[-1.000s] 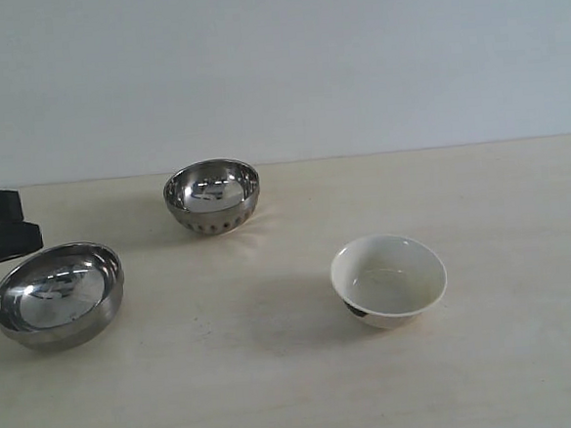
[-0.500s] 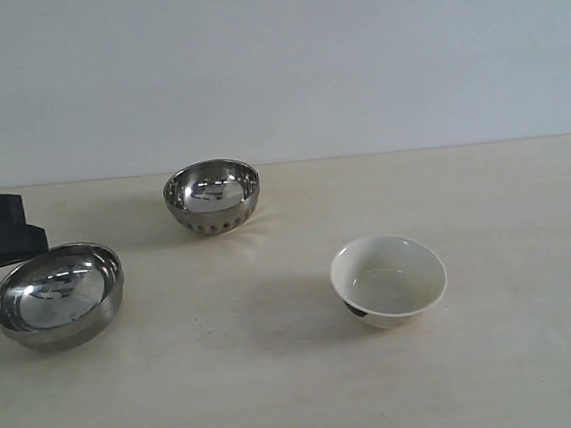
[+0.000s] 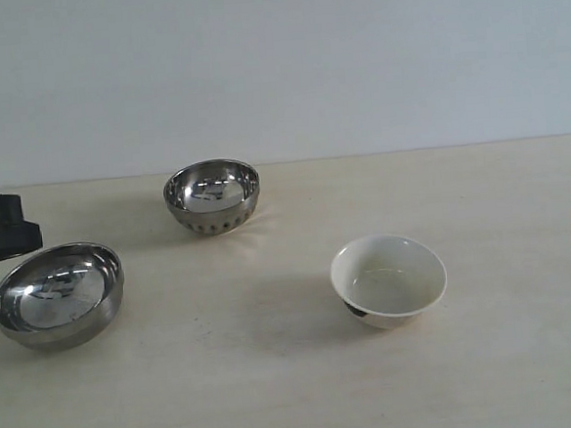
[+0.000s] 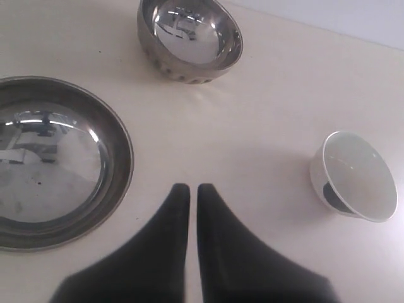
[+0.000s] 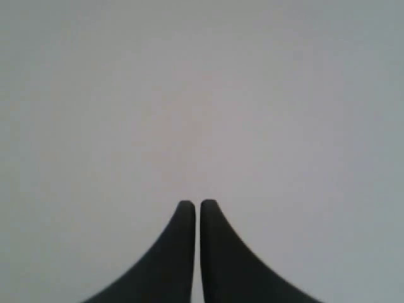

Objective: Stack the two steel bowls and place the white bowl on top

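The wider plain steel bowl (image 3: 58, 295) (image 4: 47, 161) sits at the table's left. The smaller dimpled steel bowl (image 3: 212, 196) (image 4: 189, 39) stands farther back. The white bowl (image 3: 388, 278) (image 4: 353, 177) rests right of centre, a dark mark low on its side. My left gripper (image 4: 189, 187) is shut and empty, hovering over bare table beside the wide bowl's rim; in the exterior view only a black part of the left arm (image 3: 0, 230) shows at the left edge. My right gripper (image 5: 191, 204) is shut and empty, facing a blank pale surface, with no bowl in its view.
The bowls stand apart on a pale beige table (image 3: 277, 371). A plain light wall (image 3: 275, 68) runs behind the table's far edge.
The black part of the left arm at the left edge has shifted very slightly. The bowls have not moved.
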You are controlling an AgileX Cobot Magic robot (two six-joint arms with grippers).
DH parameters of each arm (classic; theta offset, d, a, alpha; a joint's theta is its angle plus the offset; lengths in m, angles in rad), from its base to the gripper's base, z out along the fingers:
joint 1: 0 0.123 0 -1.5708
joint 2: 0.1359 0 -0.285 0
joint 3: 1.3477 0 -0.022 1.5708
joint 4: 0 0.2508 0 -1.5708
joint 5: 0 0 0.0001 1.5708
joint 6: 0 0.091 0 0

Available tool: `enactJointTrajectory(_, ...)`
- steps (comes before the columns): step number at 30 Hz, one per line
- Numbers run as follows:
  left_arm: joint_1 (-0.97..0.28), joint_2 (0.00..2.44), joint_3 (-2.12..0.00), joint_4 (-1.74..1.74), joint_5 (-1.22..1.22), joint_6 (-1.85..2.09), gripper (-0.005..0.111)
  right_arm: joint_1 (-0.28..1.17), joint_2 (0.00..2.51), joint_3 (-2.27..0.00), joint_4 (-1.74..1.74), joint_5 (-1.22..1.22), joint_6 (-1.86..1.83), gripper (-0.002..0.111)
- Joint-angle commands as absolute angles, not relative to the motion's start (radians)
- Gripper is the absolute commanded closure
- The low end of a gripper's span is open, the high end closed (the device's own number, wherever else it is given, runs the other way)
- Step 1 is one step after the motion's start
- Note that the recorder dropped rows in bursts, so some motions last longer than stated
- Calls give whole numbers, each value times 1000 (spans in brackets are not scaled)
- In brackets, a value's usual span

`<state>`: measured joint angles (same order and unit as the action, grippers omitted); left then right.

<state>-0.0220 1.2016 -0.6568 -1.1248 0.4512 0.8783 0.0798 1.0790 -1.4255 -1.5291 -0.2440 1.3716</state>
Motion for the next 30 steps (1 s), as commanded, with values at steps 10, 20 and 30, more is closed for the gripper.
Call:
enactJointTrajectory(10, -21, 1203, -653, -1259, 457, 1002, 103, 79, 1330, -1428, -1744, -586, 2029, 69)
enactJointTrajectory(20, -21, 1217, -653, -1267, 408, 1002, 103, 267, 1617, -1428, -1744, -529, 2039, 69)
enactJointTrajectory(30, -21, 1268, -653, -1275, 331, 1093, 103, 337, 1802, -1428, -1744, -450, 1993, 69)
